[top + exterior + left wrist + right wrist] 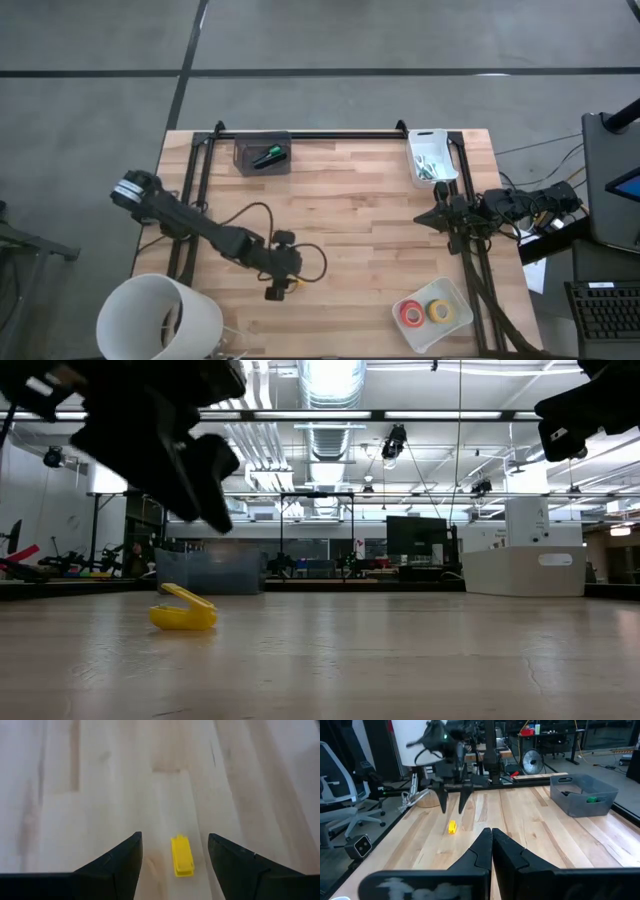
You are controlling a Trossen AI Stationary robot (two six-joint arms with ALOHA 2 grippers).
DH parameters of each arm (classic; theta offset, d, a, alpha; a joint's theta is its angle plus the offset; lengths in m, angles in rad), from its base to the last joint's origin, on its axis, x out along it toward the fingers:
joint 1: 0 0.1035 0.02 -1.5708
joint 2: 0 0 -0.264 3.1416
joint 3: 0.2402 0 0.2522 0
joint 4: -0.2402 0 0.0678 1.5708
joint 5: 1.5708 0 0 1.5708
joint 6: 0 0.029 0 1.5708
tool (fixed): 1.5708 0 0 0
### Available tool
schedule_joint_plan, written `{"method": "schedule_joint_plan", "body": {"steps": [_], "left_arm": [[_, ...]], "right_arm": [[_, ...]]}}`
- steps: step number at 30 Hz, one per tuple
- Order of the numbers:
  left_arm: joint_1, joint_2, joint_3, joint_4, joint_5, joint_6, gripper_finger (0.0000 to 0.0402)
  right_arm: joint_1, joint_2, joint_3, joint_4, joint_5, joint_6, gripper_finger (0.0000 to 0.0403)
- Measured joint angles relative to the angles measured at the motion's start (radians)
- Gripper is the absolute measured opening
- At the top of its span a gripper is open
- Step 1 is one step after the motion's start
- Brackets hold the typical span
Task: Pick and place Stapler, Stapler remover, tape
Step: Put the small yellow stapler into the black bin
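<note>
A small yellow stapler remover [182,856] lies flat on the wooden table [360,240] near its front left. My left gripper [175,840] hangs open just above it, pointing steeply down, one finger on either side and neither touching; the right wrist view shows the gap between the fingertips [443,807] and the remover [451,826]. A black stapler [257,153] lies beside a green item in the grey bin [262,168] at the far left. Red and yellow tape rolls [426,312] sit in a clear tray [455,295] at the near right. My right gripper [491,832] rests shut at the right edge.
A white bin [430,140] with small bits stands at the far right. A large white cylinder [160,318] stands off the table's near left corner. Black frame rails [300,134] run along the far edge and both sides. Bare wood fills the middle.
</note>
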Motion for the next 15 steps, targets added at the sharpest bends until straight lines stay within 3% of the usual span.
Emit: {"method": "schedule_joint_plan", "body": {"steps": [15], "left_arm": [[-0.006,0.147,0.0,0.03,-0.001,-0.082,0.0227]], "right_arm": [[0.0,0.0,0.0,0.0,0.0,0.0,0.0008]]}}
